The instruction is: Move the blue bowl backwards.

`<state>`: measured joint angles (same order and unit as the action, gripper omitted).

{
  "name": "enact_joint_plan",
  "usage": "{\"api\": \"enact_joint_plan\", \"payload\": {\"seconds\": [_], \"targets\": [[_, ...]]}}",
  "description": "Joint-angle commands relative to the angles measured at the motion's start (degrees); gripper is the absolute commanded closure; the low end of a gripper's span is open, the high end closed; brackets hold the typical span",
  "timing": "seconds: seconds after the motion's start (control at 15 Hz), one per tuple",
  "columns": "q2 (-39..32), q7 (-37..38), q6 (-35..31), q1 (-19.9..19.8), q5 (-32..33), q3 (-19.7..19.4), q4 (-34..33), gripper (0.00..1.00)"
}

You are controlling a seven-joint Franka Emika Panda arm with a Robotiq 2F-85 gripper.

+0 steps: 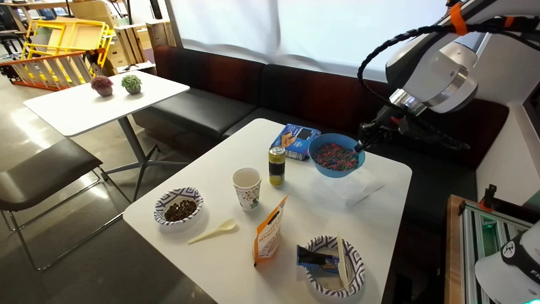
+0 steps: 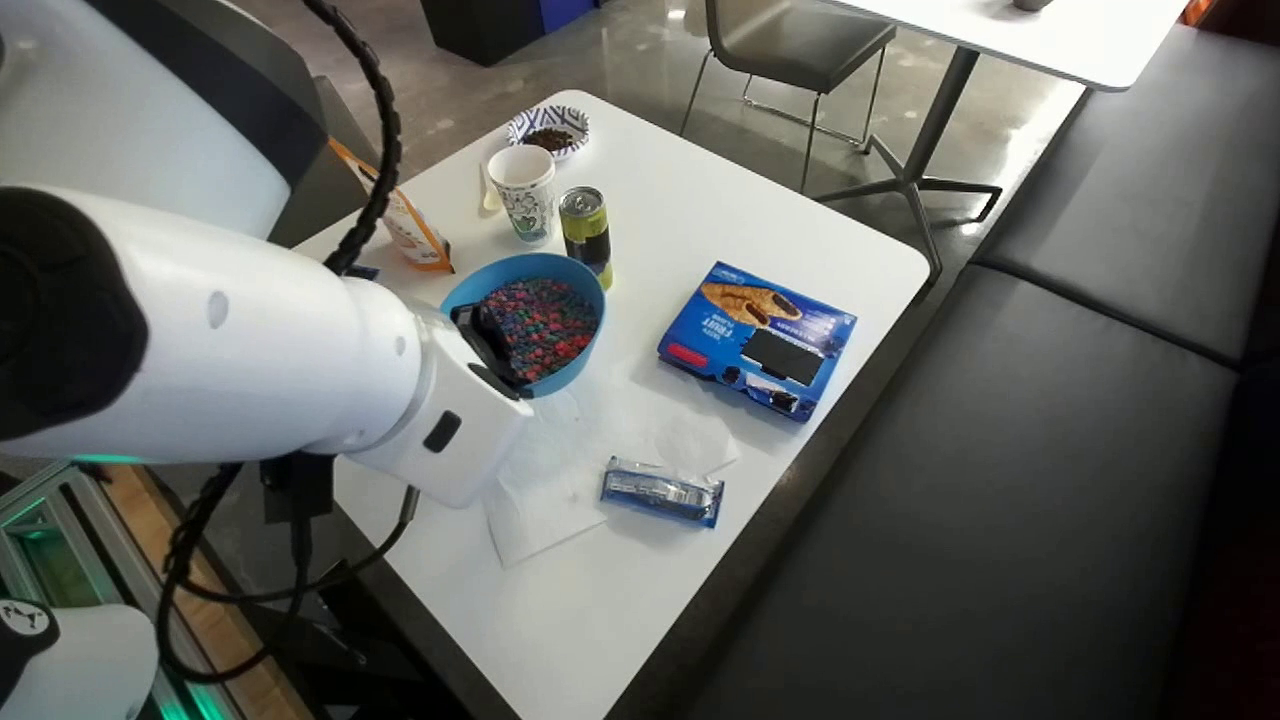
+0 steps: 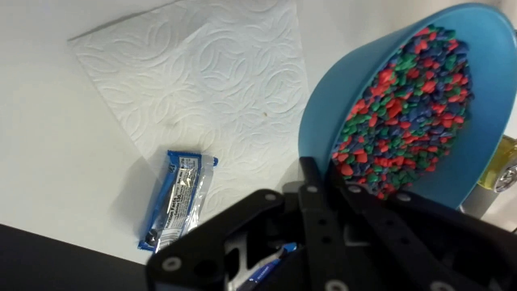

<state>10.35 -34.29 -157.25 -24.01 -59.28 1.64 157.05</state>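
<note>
Your fingers (image 3: 310, 178) are clamped on the wall of the blue bowl (image 3: 331, 101), one inside it and one outside. You have the bowl raised off the bench (image 2: 720, 200), with red, green and dark-blue bits (image 3: 404, 117) in it. Beside it in your wrist view you see the embossed towel (image 3: 202, 93) lying on the bench, and a blue-and-silver wrapped bar (image 3: 177, 202) at the towel's edge. At the robot's side of the bench, in an exterior view, you have a patterned bowl (image 1: 357, 270); a dark-blue packet (image 1: 318, 259) juts over its rim, and a pale stick (image 1: 342, 261) lies across it. Farther in, you see the bag (image 1: 270, 235), orange and white, standing. In both exterior views the can (image 1: 276, 166) stands upright between the box (image 2: 757, 340) and the cup (image 1: 247, 190), with the box lying flat near the edge beside the black seat (image 2: 1000, 500). Past the cup you find the spoon (image 1: 213, 232), then a second patterned bowl (image 1: 162, 203) holding brown pieces (image 1: 181, 210), near the bench's far corner. Beyond the bench you see a chair (image 1: 46, 171) and, farther off, a green plant (image 1: 131, 83) and a red plant (image 1: 102, 84).
</note>
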Motion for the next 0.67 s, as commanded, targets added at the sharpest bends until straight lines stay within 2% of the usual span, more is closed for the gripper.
{"api": "enact_joint_plan", "payload": {"seconds": [0.0,0.07,0.33,0.6], "targets": [[8.21,6.64,7.69,-2.83,8.88,-0.36,0.7,0.99],[9.6,9.58,9.16,2.41,13.53,-6.67,0.66,0.99],[12.72,16.7,17.31,4.42,24.65,-12.13,-3.08,0.99],[14.98,20.31,22.58,7.63,28.69,-15.45,-7.27,0.99]]}}
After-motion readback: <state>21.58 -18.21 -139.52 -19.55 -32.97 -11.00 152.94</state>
